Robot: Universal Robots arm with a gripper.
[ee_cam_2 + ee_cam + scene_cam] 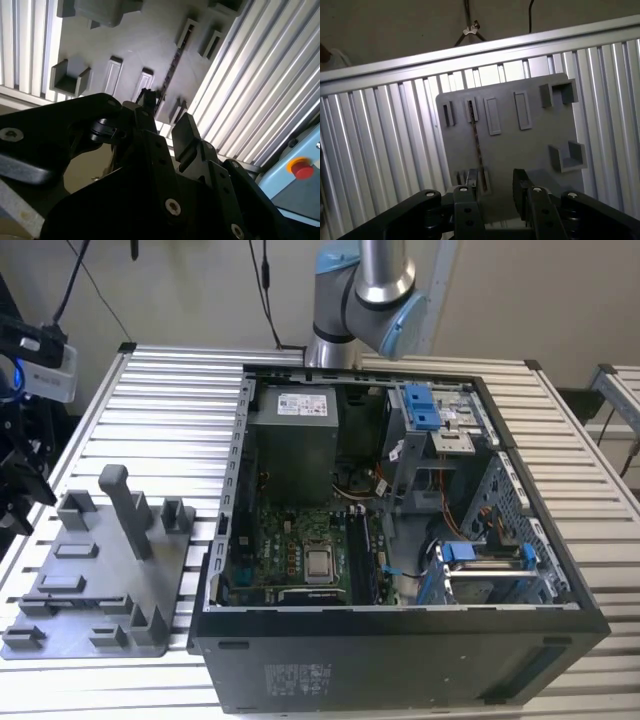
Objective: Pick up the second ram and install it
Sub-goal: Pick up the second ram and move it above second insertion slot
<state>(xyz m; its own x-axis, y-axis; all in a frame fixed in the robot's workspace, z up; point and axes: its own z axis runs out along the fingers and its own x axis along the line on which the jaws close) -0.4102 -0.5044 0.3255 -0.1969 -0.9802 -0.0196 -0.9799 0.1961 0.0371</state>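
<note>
The gripper (495, 187) hangs over the grey tray (520, 145) on the table, its jaws apart and holding nothing. The ram stick (475, 145) stands on edge in slots near one side edge of the tray. Its near end sits well below the jaws.

Bare floor of the holder tray (525, 150) lies open along both sides of the second ram (475, 145), which stands on edge, with low slot blocks (492, 116) just beside its ends. In the exterior view a tall post (125, 508) rises from the tray, near the open case (400, 660)
</note>
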